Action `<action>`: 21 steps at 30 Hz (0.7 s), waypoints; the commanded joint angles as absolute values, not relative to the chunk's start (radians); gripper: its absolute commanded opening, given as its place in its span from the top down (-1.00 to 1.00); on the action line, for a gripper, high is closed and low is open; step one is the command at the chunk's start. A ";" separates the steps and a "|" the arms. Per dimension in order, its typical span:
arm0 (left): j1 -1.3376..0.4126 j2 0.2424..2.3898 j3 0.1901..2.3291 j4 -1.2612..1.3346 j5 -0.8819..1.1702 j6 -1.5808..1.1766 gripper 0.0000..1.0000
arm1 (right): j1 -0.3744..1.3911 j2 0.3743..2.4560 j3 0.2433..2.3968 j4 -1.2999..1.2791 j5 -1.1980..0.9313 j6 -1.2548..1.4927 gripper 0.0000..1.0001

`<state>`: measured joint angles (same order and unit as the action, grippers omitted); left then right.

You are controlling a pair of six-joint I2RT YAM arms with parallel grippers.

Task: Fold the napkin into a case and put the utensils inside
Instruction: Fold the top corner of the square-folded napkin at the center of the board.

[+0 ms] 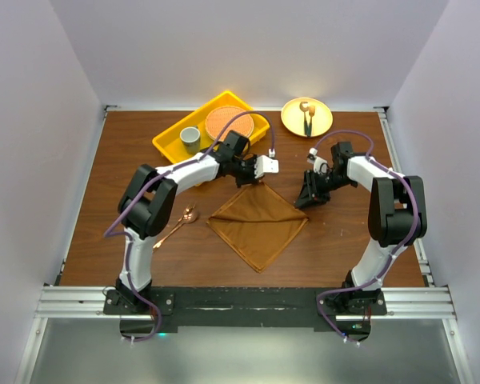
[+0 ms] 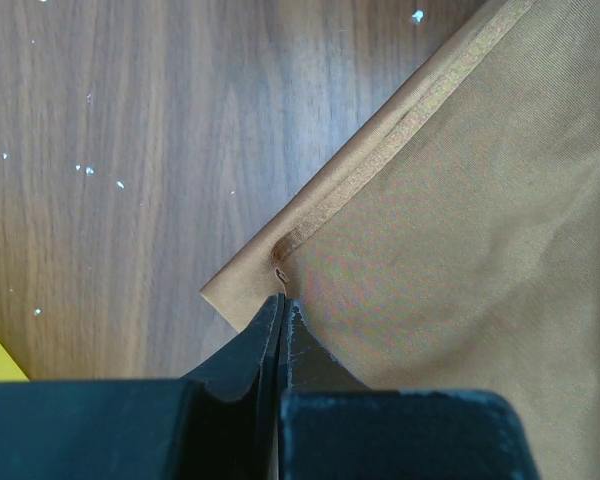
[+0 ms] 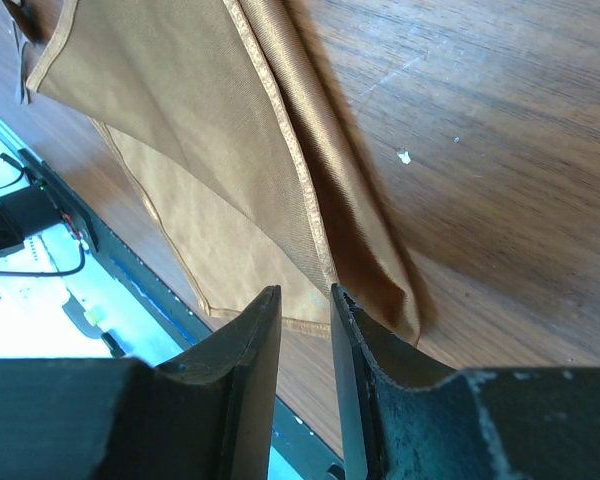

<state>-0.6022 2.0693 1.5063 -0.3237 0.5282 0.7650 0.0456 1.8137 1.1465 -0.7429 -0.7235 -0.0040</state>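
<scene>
Rust-brown napkin (image 1: 258,226) lies on the wooden table (image 1: 120,160) between the two arms, turned so that it reads as a diamond, one corner pointing to the far side

Left gripper (image 1: 256,181) is at that far corner. Left wrist view: jaws pressed fully together on the cloth just inside the corner; the hem puckers right at the fingertips (image 2: 276,318). The rest of the corner lies flat on the wood

Right gripper (image 1: 308,198) is at the right-hand corner. Right wrist view: jaws stand a narrow slit apart with the hemmed edge running down into the slit, but it is not yet clamped on the napkin. The cloth here is raised and doubled into a fold, and it casts a shadow on the table beside it

Napkin is not yet folded into a case

Copper spoon (image 1: 174,228) lies on the table left of the napkin, near it but apart, bowl towards the far side, in no gripper

Far left: yellow tray (image 1: 168,142) holding a grey cup (image 1: 190,138) and an orange round plate (image 1: 228,122)

Far right: yellow plate (image 1: 322,120) carrying a short dark-handled utensil (image 1: 308,120)
</scene>
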 commanded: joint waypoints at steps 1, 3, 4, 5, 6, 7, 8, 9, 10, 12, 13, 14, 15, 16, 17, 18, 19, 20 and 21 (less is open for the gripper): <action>-0.591 2.082 1.546 -0.310 0.540 0.804 1.00 | 0.049 1.819 1.143 -0.733 -0.723 -0.015 0.39; -0.588 2.082 1.546 -0.307 0.537 0.804 1.00 | 0.052 1.824 1.143 -0.732 -0.723 -0.015 0.40; -0.586 2.083 1.546 -0.302 0.537 0.804 1.00 | 0.051 1.824 1.143 -0.732 -0.723 -0.014 0.40; -0.584 2.083 1.548 -0.302 0.537 0.804 1.00 | 0.051 1.824 1.143 -0.730 -0.723 -0.014 0.40; -0.583 2.083 1.548 -0.301 0.540 0.801 1.00 | 0.052 1.824 1.143 -0.730 -0.721 -0.012 0.40; -0.583 2.086 1.554 -0.302 0.543 0.798 1.00 | 0.054 1.825 1.143 -0.732 -0.721 -0.012 0.40; -0.580 2.088 1.557 -0.304 0.545 0.793 1.00 | 0.054 1.825 1.143 -0.730 -0.722 -0.011 0.40; -0.581 2.088 1.559 -0.302 0.546 0.793 1.00 | 0.052 1.828 1.144 -0.730 -0.723 -0.011 0.40; -0.580 2.089 1.560 -0.301 0.546 0.793 1.00 | 0.054 1.827 1.144 -0.732 -0.723 -0.011 0.40; -0.580 2.091 1.559 -0.298 0.543 0.798 1.00 | 0.055 1.829 1.146 -0.730 -0.721 -0.009 0.41; -0.580 2.091 1.560 -0.296 0.545 0.799 1.00 | 0.055 1.830 1.146 -0.730 -0.721 -0.009 0.42; -0.580 2.091 1.560 -0.295 0.545 0.799 1.00 | 0.057 1.830 1.144 -0.729 -0.722 -0.009 0.44; -0.580 2.092 1.562 -0.295 0.548 0.802 1.00 | 0.057 1.830 1.146 -0.729 -0.721 -0.009 0.48; -0.580 2.092 1.565 -0.296 0.549 0.802 1.00 | 0.055 1.830 1.143 -0.729 -0.719 -0.009 0.51; -0.580 2.094 1.565 -0.296 0.552 0.804 1.00 | 0.058 1.830 1.143 -0.729 -0.716 -0.009 0.53; -0.580 2.094 1.565 -0.298 0.557 0.807 1.00 | 0.058 1.830 1.143 -0.730 -0.715 -0.011 0.55; -0.580 2.095 1.565 -0.301 0.558 0.810 1.00 | 0.060 1.830 1.141 -0.730 -0.712 -0.014 0.59; -0.580 2.094 1.565 -0.299 0.558 0.811 1.00 | 0.060 1.830 1.141 -0.735 -0.709 -0.017 0.59; -0.580 2.097 1.565 -0.301 0.558 0.811 1.00 | 0.058 1.830 1.141 -0.735 -0.707 -0.018 0.60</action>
<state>-0.5880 2.0914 1.5246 -0.3218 0.5289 0.7815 0.0532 1.8317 1.1435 -0.7403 -0.7212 -0.0032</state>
